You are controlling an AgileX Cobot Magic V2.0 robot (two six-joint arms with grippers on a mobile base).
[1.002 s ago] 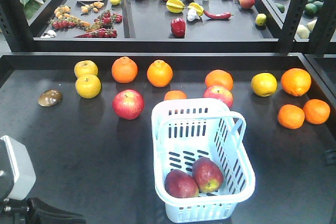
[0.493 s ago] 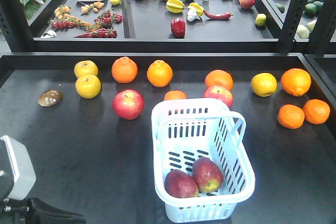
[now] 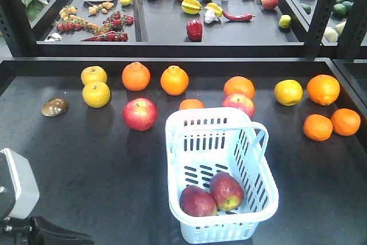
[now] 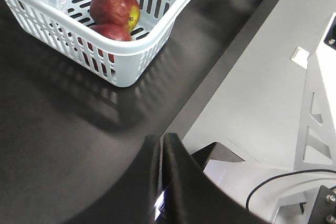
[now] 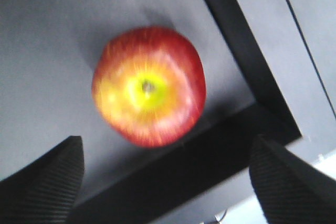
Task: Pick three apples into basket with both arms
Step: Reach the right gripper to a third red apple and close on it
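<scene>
The pale blue basket (image 3: pixel 252 142) stands at the front middle of the dark table and holds two dark red apples (image 3: pixel 198 202) (image 3: pixel 226 190). In the left wrist view the same two apples (image 4: pixel 112 8) (image 4: pixel 111 32) lie in the basket (image 4: pixel 131 61), far ahead of my left gripper (image 4: pixel 161 140), which is shut and empty at the table's front edge. My right gripper (image 5: pixel 167 153) is open, its ribbed fingers (image 5: pixel 55 179) wide apart. A third red apple (image 5: pixel 149 85) with a yellow-green stem patch lies ahead of the right gripper, beside the table's black rim. The front view shows neither this apple nor the right gripper.
Two paler pink-red apples (image 3: pixel 139 113) (image 3: pixel 238 103) and several oranges (image 3: pixel 136 76) and yellow fruits (image 3: pixel 96 93) lie behind and to both sides of the basket. A brown lump (image 3: pixel 54 107) sits far left. The left arm's white block (image 3: pixel 17 190) is at the bottom left. A raised tray (image 3: pixel 172 27) of produce stands at the back.
</scene>
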